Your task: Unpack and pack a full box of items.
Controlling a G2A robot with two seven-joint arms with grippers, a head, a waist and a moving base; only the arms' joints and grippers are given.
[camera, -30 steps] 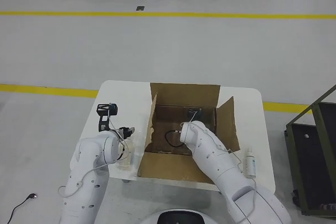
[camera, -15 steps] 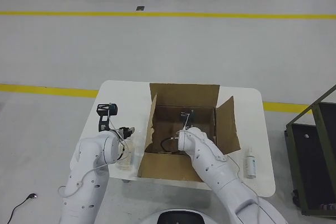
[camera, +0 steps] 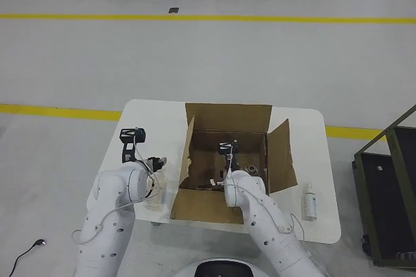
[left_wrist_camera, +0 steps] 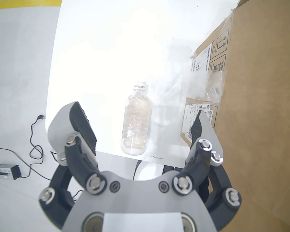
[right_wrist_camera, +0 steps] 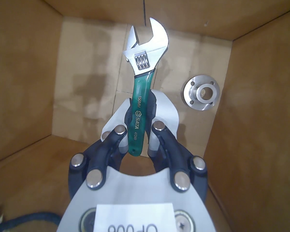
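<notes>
top view: an open cardboard box (camera: 229, 112) sits in the middle of the white worktop (camera: 152, 116), flaps spread, its front wall close to the near edge. the right arm goes down into the box, and its hand (camera: 228, 148) is over the box floor. a clear plastic bottle (camera: 153, 195) lies near the near left corner, just beside the box's left wall. a white spray bottle (camera: 308, 201) lies by the right edge, apart from the box.

left wrist view: the left hand (left_wrist_camera: 137, 111) is spread wide and holds nothing. the clear bottle (left_wrist_camera: 136, 124) lies on the worktop (left_wrist_camera: 111, 37) below the gap, cap pointing away from the near edge. the box wall (left_wrist_camera: 256, 97) is close beside one finger.

right wrist view: the right hand (right_wrist_camera: 143, 100) is clamped on the green handle of an adjustable wrench (right_wrist_camera: 145, 56), whose steel head points toward the box floor (right_wrist_camera: 87, 68). a round metal flange (right_wrist_camera: 200, 93) lies flat on that floor near a side wall, apart from the wrench. a bit of black cable (right_wrist_camera: 38, 218) lies in the box beneath the hand's base.
</notes>
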